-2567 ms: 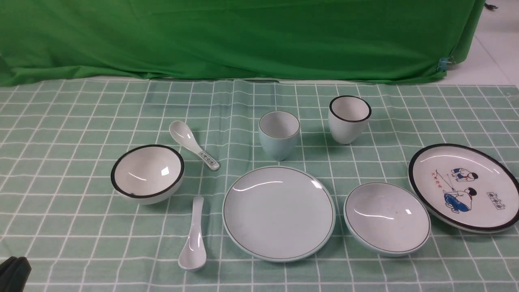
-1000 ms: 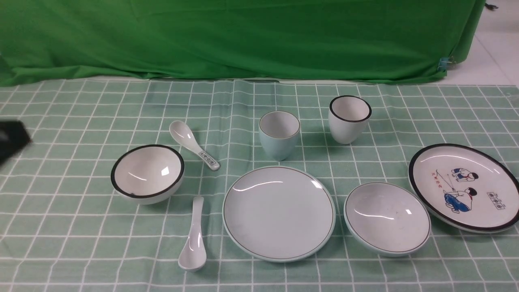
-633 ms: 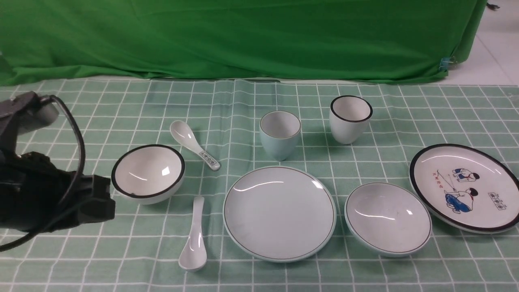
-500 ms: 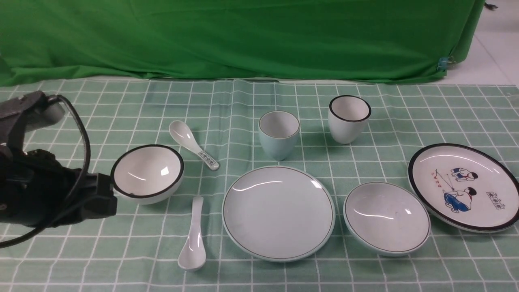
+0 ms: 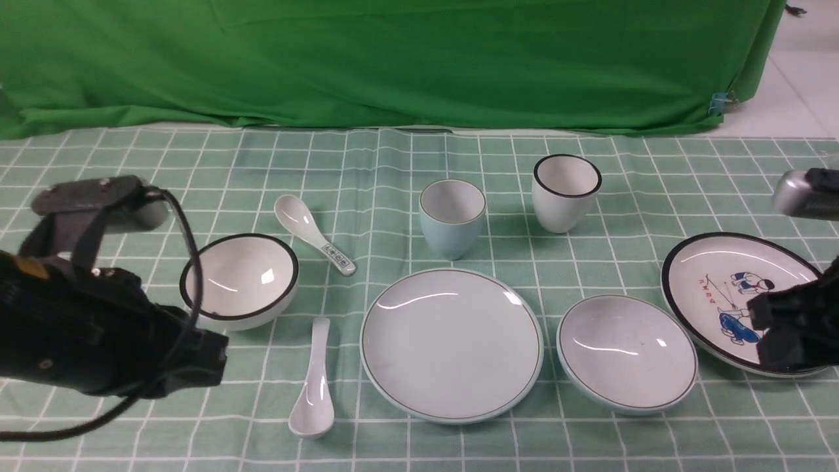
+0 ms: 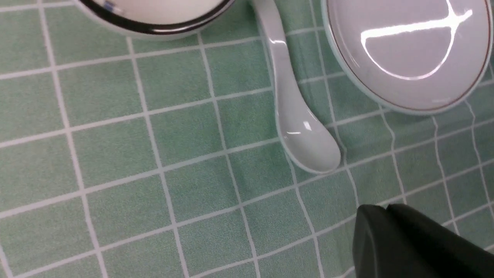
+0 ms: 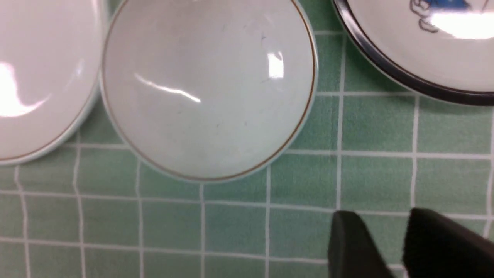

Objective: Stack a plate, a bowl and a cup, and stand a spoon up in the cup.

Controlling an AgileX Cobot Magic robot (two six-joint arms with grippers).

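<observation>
The pale blue-grey plate (image 5: 451, 345) lies at the front centre. The shallow bowl (image 5: 626, 354) lies just right of it, and the pale blue cup (image 5: 452, 218) stands behind it. The plain white spoon (image 5: 314, 387) lies left of the plate, bowl end toward me. My left gripper (image 6: 380, 211) is shut and empty, hovering on the near side of the spoon (image 6: 299, 127) and the plate (image 6: 409, 50). My right gripper (image 7: 382, 217) is open by a small gap and empty, hovering near the bowl (image 7: 208, 88).
A black-rimmed white bowl (image 5: 239, 280) and a patterned spoon (image 5: 313, 235) lie at the left. A black-rimmed white cup (image 5: 566, 191) stands at the back. The cartoon plate (image 5: 734, 288) lies at the right, partly under my right arm (image 5: 796, 321). My left arm (image 5: 98, 334) is at the front left.
My left arm has come in from the left edge and moved right, toward the plain spoon. My right arm has entered from the right, over the cartoon plate. The dishes have not moved.
</observation>
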